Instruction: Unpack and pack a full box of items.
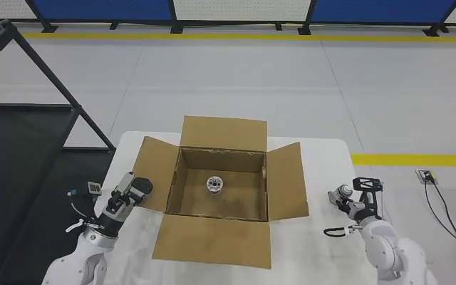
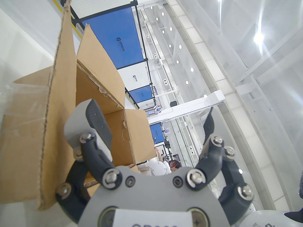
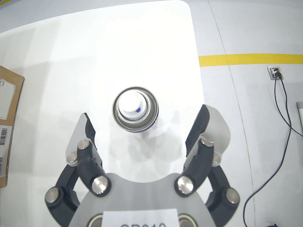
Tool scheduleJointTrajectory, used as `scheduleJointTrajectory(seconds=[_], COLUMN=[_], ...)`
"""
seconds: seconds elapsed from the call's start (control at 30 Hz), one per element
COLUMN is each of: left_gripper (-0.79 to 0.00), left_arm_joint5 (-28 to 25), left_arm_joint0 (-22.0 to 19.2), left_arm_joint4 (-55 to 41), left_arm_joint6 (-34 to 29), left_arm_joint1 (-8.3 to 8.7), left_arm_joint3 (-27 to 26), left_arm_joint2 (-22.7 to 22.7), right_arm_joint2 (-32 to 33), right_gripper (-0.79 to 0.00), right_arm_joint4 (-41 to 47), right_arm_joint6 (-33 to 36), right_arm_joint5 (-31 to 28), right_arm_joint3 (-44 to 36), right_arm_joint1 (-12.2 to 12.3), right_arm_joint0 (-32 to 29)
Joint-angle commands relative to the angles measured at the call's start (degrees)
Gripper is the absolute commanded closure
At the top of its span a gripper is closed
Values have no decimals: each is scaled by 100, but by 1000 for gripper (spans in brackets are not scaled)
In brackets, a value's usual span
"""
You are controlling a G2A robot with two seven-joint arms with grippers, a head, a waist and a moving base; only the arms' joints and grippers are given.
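Observation:
An open cardboard box stands mid-table with all its flaps folded outward. One small round item lies on its floor. A spray can with a white cap stands upright on the white table, right of the box; in the top view the can is beside my right gripper. My right gripper is open, its fingers apart just behind the can and off it. My left gripper is open and empty, tilted upward beside the box's left flap; from above it sits at that flap.
The table's right edge lies close to the can, with grey floor, a yellow line and a floor socket with a black cable beyond. A black frame stands left of the table. Bare tabletop lies on both sides of the box.

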Motion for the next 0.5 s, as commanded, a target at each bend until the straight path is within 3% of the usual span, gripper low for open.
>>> scheduleJointTrajectory(seconds=[0.0, 0.13, 0.4, 0.47], left_gripper=[-785, -785, -785, -785], left_arm_joint5=[0, 0, 0, 0], left_arm_joint0=[0, 0, 0, 0], left_arm_joint4=[0, 0, 0, 0], left_arm_joint6=[0, 0, 0, 0], left_arm_joint1=[0, 0, 0, 0], left_arm_joint3=[0, 0, 0, 0], left_arm_joint2=[0, 0, 0, 0], right_arm_joint2=[-16, -44, -29, -13], right_gripper=[-385, -336, -18, 0], right_arm_joint4=[3, -3, 84, 111], right_arm_joint6=[5, -6, -169, -216], right_arm_joint5=[-4, -13, -2, 20], right_arm_joint3=[26, 74, -16, -92], right_arm_joint1=[3, 10, 23, 25], right_arm_joint0=[20, 56, 25, 1])
